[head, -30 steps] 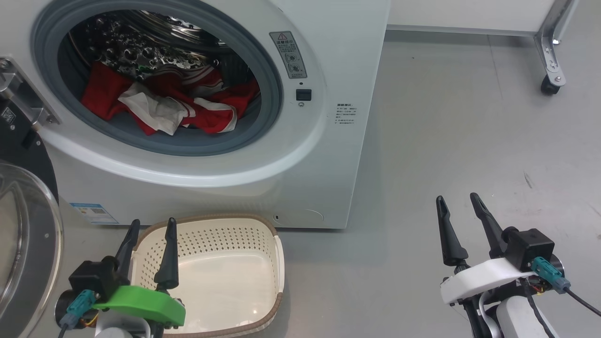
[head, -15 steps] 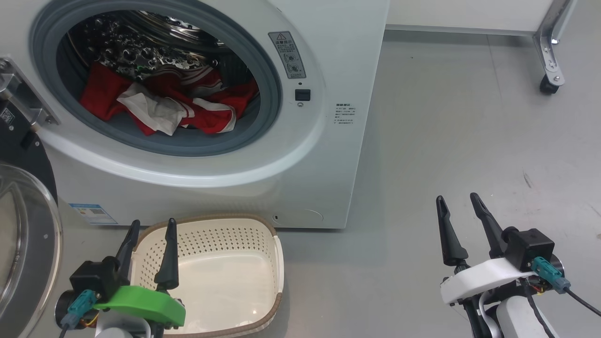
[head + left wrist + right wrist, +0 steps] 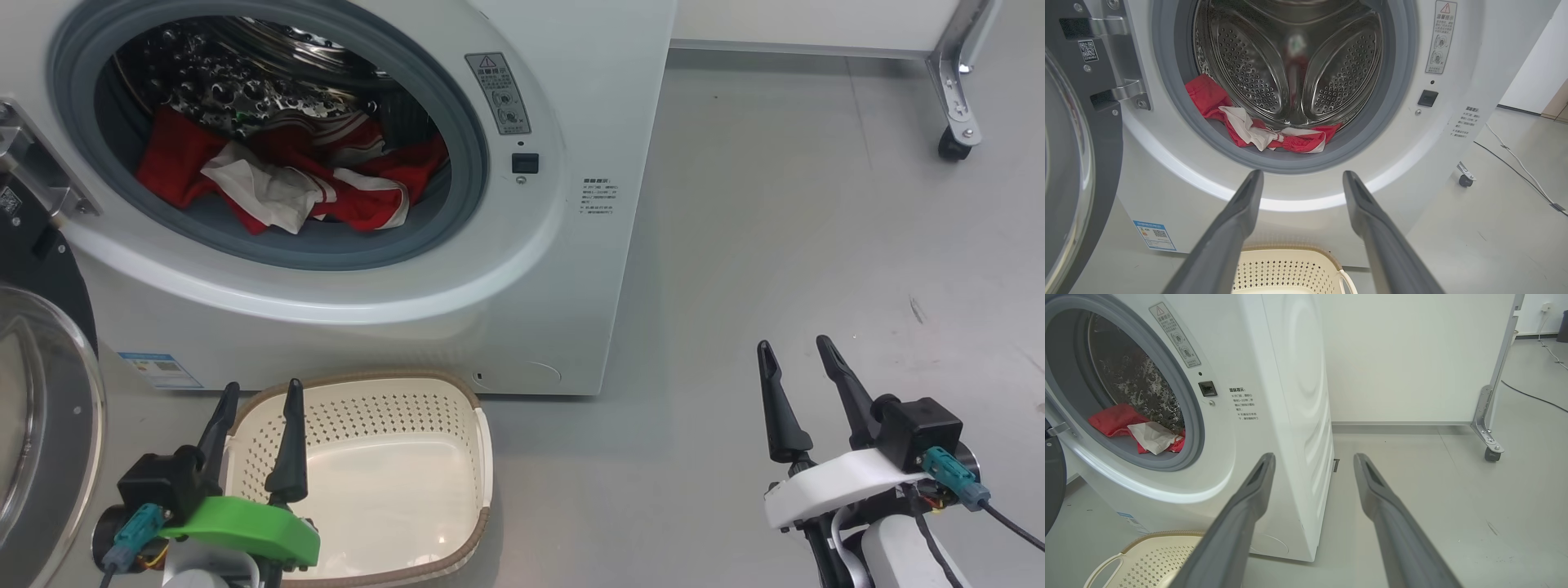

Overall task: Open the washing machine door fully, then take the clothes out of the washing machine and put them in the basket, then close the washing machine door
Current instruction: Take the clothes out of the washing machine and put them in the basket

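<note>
The left tool point(image 3: 262, 384), fingers pointing forward, spread and empty, stands over the near-left rim of the cream perforated plastic basket point(image 3: 375, 420). The right tool point(image 3: 793, 343) is posed likewise over the grey floor point(image 3: 775, 204). Beyond, red white-trimmed clothes point(image 3: 359, 204) lie inside the white front-loading washing machine point(image 3: 571, 286), its black-rimmed round door point(image 3: 45, 278) open.

I see a glossy white washing machine point(image 3: 571, 286) with shiny dimpled steel drum point(image 3: 1298, 69) and matt grey rubber gasket point(image 3: 469, 163), soft red cloth clothes point(image 3: 359, 200), a perforated cream plastic basket point(image 3: 384, 416), and a smooth grey floor point(image 3: 775, 245).
</note>
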Robot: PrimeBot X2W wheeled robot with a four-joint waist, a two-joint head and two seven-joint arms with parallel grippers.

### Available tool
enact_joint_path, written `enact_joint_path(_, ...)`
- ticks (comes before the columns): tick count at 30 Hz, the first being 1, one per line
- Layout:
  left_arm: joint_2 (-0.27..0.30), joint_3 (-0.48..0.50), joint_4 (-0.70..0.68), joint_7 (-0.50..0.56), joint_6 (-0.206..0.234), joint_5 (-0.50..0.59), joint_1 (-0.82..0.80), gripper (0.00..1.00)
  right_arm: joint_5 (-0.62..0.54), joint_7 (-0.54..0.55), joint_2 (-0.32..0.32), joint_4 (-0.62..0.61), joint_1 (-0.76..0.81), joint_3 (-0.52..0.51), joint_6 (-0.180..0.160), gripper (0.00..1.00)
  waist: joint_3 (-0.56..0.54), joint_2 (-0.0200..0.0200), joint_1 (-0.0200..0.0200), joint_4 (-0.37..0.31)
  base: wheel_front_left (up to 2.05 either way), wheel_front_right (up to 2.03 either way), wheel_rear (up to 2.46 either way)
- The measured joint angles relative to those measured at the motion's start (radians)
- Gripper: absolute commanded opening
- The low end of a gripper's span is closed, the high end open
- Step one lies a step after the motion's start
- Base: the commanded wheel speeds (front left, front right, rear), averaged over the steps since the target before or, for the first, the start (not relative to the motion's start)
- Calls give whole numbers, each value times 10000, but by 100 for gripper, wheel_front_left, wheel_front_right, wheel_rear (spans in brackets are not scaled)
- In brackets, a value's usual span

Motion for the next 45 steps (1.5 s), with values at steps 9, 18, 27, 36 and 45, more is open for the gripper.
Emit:
enact_joint_path(9,77,52,-17,-2,159,357,-11,100,0,0,4,-102,-138,192,0,100,331,0,0,-161,0,0,0)
enact_joint_path(18,322,190,-151,-2,642,882,-507,100,-82,0,-8,-267,-284,468,0,100,1101,0,0,-424,0,0,0)
enact_joint_path(27,715,355,-209,207,986,1256,-1470,100,-94,0,-12,-477,-709,660,0,100,2056,0,0,-733,0,0,0)
enact_joint_path(36,1616,924,8,1003,1519,1584,-3022,100,-119,0,-6,-717,-1611,1037,0,100,3174,0,0,-1301,0,0,0)
enact_joint_path(45,2773,1187,593,1946,1716,2205,-4532,100,35,-2,29,-750,-1917,1271,0,100,3990,0,0,-2194,0,0,0)
